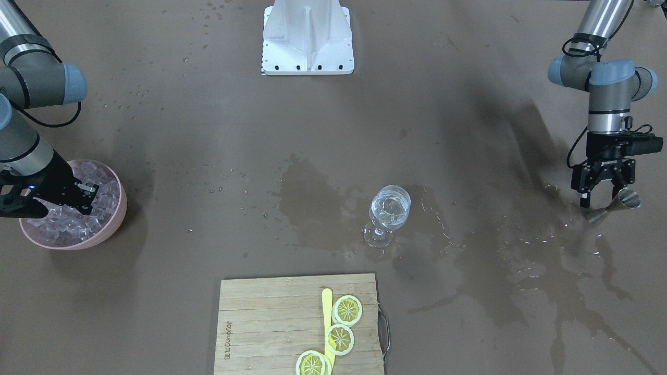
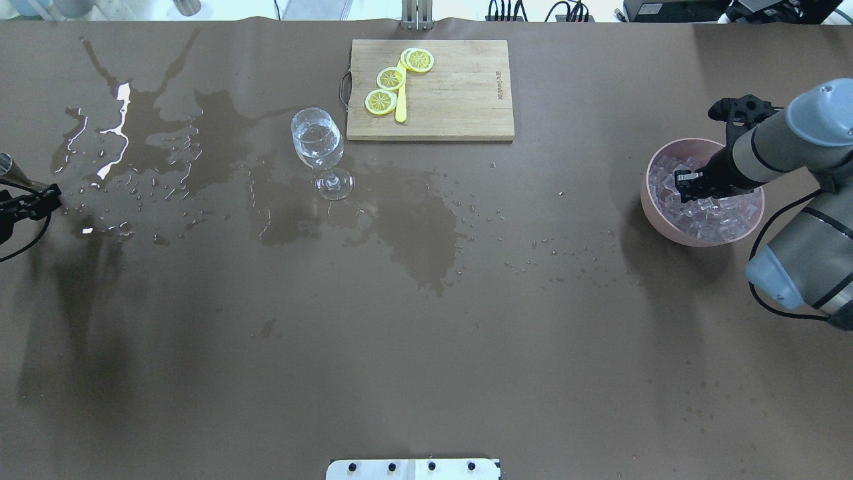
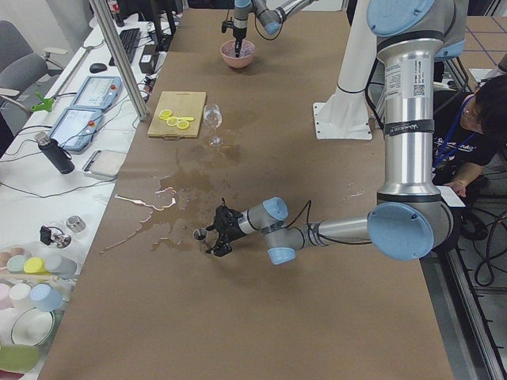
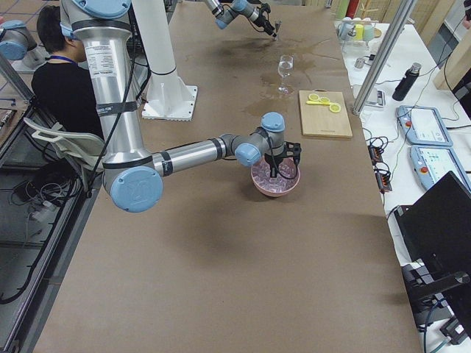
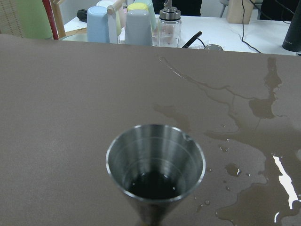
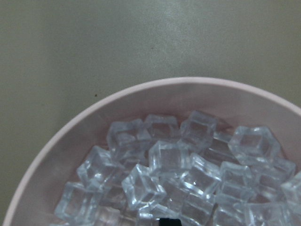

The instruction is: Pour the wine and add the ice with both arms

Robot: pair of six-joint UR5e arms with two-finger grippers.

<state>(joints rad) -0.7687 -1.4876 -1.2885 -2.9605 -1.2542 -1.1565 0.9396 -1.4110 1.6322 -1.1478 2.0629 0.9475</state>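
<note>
My left hand (image 1: 603, 194) carries the word ROBOTIQ on its black body. The board (image 1: 271, 323) bears a burnt-in brand along one edge, too small to read.

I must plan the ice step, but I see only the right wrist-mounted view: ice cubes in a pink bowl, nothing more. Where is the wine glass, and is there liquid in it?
Observer: The wine glass stands upright near the table's middle, close to the bamboo cutting board, and it holds clear liquid.
Operator: And the other arm?
Observer: The left gripper is low over the table's far end, with a metal jigger between its fingers. I cannot tell whether it clamps it.
Operator: Is the way to the glass dry?
Observer: No. Wet patches surround the glass, and shiny puddles lie near the left gripper.
</note>
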